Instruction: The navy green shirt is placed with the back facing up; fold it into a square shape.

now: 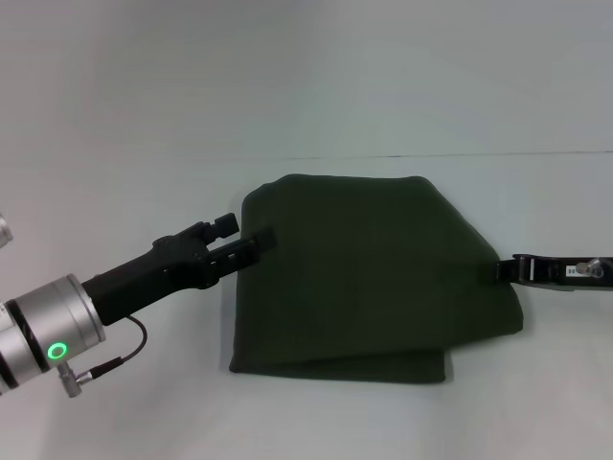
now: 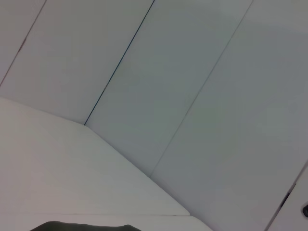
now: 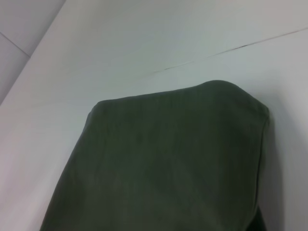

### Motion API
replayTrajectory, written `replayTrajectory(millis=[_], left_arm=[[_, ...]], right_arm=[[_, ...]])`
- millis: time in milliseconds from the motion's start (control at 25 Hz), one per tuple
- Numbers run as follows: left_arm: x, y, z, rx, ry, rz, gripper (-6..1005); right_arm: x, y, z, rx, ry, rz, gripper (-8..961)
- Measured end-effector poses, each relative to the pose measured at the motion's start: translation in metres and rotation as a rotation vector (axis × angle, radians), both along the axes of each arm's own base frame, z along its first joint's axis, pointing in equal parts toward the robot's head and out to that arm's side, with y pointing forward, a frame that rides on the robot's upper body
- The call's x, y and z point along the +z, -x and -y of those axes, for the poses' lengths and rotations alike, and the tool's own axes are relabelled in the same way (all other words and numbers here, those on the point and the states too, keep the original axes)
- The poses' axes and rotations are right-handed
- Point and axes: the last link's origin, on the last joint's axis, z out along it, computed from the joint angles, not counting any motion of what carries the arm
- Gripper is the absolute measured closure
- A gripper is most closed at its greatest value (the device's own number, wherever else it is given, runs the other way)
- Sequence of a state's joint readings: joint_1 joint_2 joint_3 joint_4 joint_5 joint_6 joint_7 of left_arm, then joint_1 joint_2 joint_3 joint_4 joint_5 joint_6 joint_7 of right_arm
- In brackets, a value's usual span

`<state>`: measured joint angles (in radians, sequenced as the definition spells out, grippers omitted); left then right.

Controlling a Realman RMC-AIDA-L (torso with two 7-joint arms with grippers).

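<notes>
Two grippers at opposite shirt edges: left gripper (image 1: pixel 251 243) with fingers open above the navy green shirt (image 1: pixel 369 278), right gripper (image 1: pixel 512 269) touching the far edge, fingers nearly closed. Shirt already folded small on the surface (image 1: pixel 124 115); probably squaring up next, needing slanted corners tucked.

The left arm (image 1: pixel 53 331) is silver with a green ring light, black cable and black hand (image 1: pixel 251 241).
</notes>
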<state>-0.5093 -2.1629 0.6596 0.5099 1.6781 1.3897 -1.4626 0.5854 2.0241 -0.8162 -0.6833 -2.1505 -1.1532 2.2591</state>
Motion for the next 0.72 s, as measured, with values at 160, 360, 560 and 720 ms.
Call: replayTrajectory(millis=[160, 360, 560, 720], left_arm=[[0.0, 0.0, 0.0, 0.0, 0.0, 0.0, 124], [0.001, 0.0, -0.002, 0.005, -0.008, -0.002, 124], [0.001, -0.001, -0.003, 0.001, -0.012, -0.004, 124], [0.001, -0.003, -0.005, -0.003, -0.014, -0.006, 124]], right_arm=[[-0.002, 0.003, -0.001, 0.016, 0.01, 0.006, 875], [0.007, -0.001, 0.001, 0.013, -0.008, -0.004, 851], [0.031, -0.004, -0.005, 0.017, -0.086, 0.011, 707], [0.05, 0.004, -0.019, 0.044, -0.138, 0.028, 555]])
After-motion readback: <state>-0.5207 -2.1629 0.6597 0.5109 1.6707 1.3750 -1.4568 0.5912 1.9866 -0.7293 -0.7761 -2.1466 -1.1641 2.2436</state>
